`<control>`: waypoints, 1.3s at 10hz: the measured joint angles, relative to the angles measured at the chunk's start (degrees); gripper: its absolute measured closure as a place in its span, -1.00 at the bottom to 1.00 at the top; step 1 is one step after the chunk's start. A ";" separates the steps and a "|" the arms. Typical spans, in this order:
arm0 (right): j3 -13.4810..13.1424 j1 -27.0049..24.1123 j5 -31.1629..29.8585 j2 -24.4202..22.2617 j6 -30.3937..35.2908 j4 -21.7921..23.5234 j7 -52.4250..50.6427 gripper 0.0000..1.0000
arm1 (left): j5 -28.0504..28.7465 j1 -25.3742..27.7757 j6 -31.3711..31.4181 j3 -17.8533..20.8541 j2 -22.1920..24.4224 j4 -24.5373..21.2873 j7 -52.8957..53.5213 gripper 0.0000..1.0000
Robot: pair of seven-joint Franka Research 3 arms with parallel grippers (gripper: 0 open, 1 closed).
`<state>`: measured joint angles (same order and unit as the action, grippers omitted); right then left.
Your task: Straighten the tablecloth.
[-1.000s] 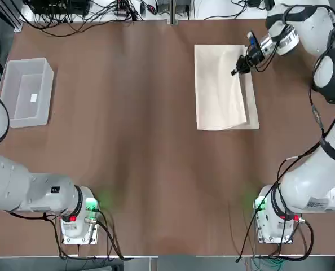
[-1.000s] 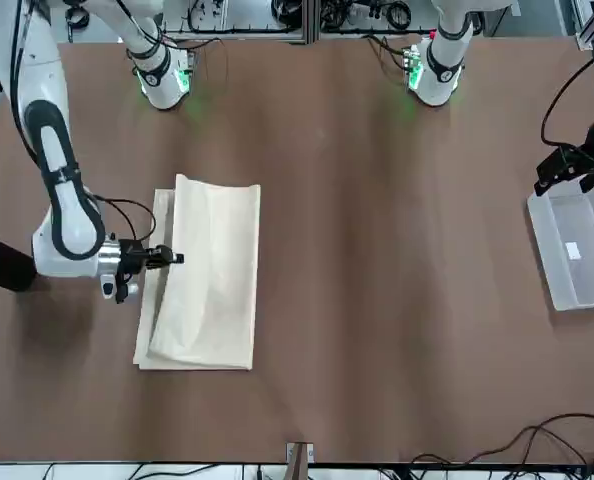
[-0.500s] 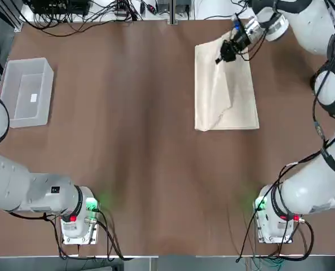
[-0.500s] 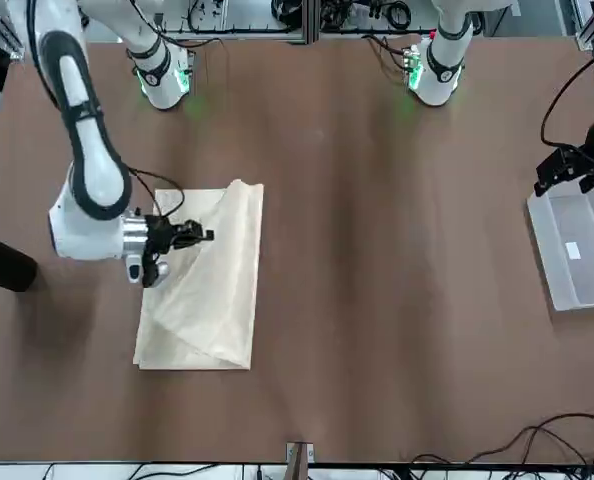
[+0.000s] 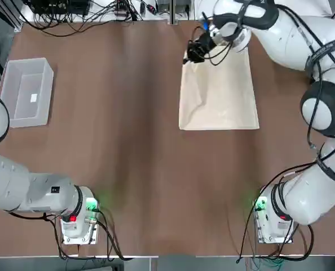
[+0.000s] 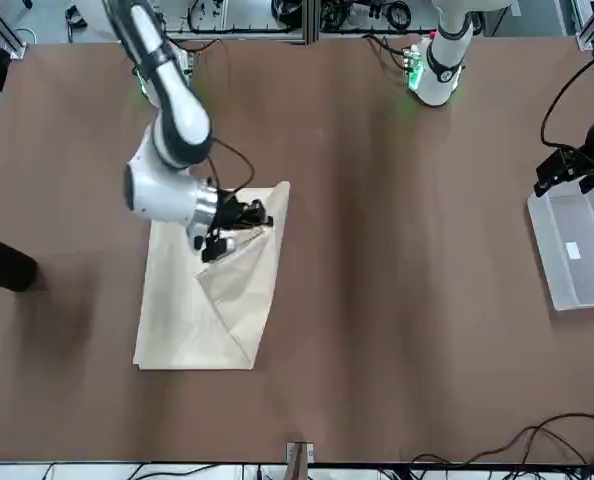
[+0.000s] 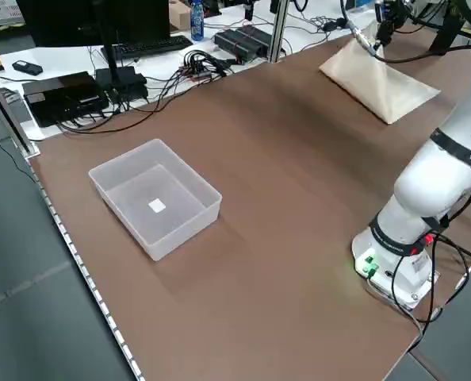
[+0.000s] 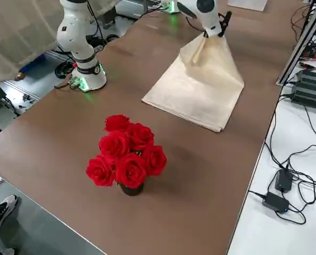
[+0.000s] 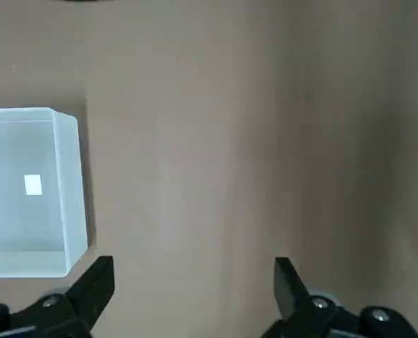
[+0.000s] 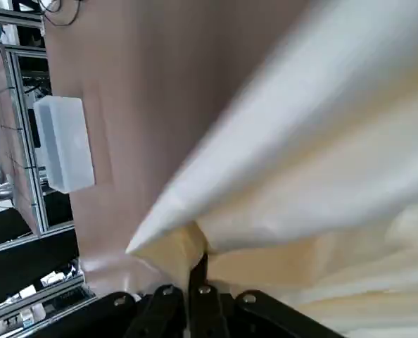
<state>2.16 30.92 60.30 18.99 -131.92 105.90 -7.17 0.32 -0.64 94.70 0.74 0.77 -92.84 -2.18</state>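
The cream-beige tablecloth (image 5: 226,101) lies at the far right of the table, partly doubled over. My right gripper (image 5: 192,54) is shut on one of its corners and holds that corner up off the table, so the fabric hangs in a tent down to the flat part (image 6: 212,320). The right wrist view shows the cloth (image 10: 314,148) pinched between the shut fingers of the right gripper (image 10: 195,274). Far away over the table's left edge, my left gripper (image 6: 565,172) hovers open, nothing between its fingers (image 9: 100,273).
A clear plastic bin (image 5: 47,93) sits at the left edge, just under the left gripper; it also shows in the left wrist view (image 9: 70,190). A bunch of red roses (image 8: 127,154) stands near the right edge. Cables run along the far edge.
The right gripper has carried the cloth's pinched corner up and toward the robot's left, from the cloth's right side to near its left edge, dragging the fabric wider. The left arm stayed still.
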 joint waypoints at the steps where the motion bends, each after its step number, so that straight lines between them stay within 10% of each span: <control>1: -0.05 1.96 0.09 0.21 -1.50 -1.66 2.34 0.95 | 0.00 0.01 0.00 0.01 -0.01 0.00 0.00 -1.00; 10: -0.16 10.22 4.20 9.78 -12.40 -10.09 3.93 0.89 | 0.00 0.00 0.00 -0.01 -0.17 0.02 0.00 -1.00; 13: -0.19 11.69 4.41 14.13 -13.08 -15.92 7.05 0.11 | 0.00 0.00 0.04 -0.02 -0.17 0.25 0.00 -1.00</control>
<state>1.97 42.62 64.70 33.12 -145.01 89.98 -0.12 0.32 -0.64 94.74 0.73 0.59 -92.58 -2.18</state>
